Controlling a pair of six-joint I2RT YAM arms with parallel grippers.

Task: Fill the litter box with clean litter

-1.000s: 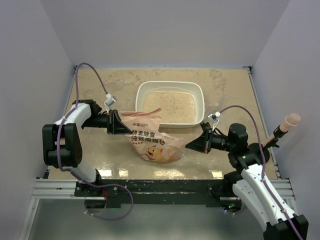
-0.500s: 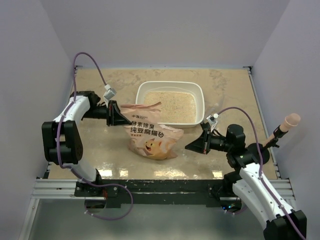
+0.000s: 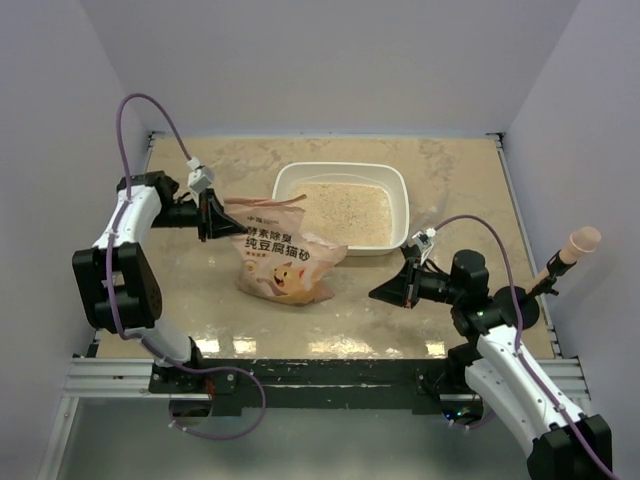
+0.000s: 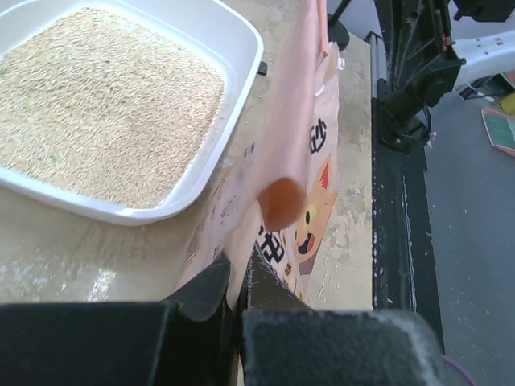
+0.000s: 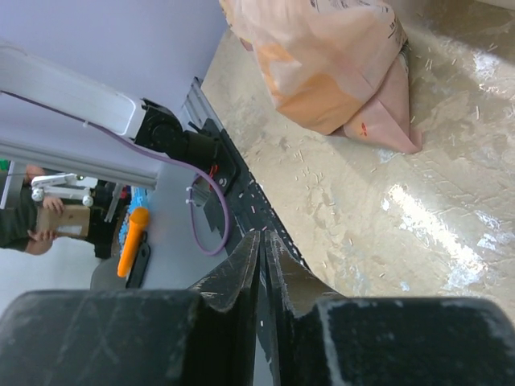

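Table (image 3: 190, 300): beige and blotchy, shiny near the front edge.
Right gripper (image 3: 377, 295): fingers pressed together, holding nothing, low over the table to the right of the bag.
Bag (image 3: 285, 265): orange-pink with a cat picture, sitting on the table.
Left gripper (image 3: 212, 215): pinched tight on the bag's top edge.
Litter box (image 3: 340, 167): white tray just behind the bag.
Clean litter (image 3: 345, 212): pale grains covering the box floor.
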